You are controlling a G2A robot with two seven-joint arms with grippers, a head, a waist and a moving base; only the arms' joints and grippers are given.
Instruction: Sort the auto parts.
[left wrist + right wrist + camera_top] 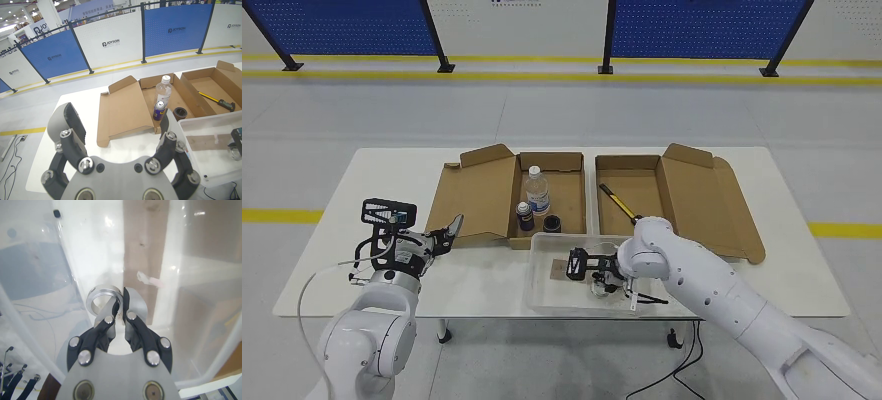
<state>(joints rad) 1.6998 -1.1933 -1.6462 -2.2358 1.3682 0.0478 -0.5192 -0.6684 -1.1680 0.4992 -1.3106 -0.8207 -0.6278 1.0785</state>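
Near the front-left corner of the bench [482,285] the left gripper [118,109] hovers with its fingers spread wide, gripping nothing. Rightward, inside the clear bin [535,280] at the front edge, the right gripper [121,298] pinches the wall of a metal ring [103,290]. One finger passes through the ring's bore, which tilts toward the wrist, and the fingers hide its nearer rim.
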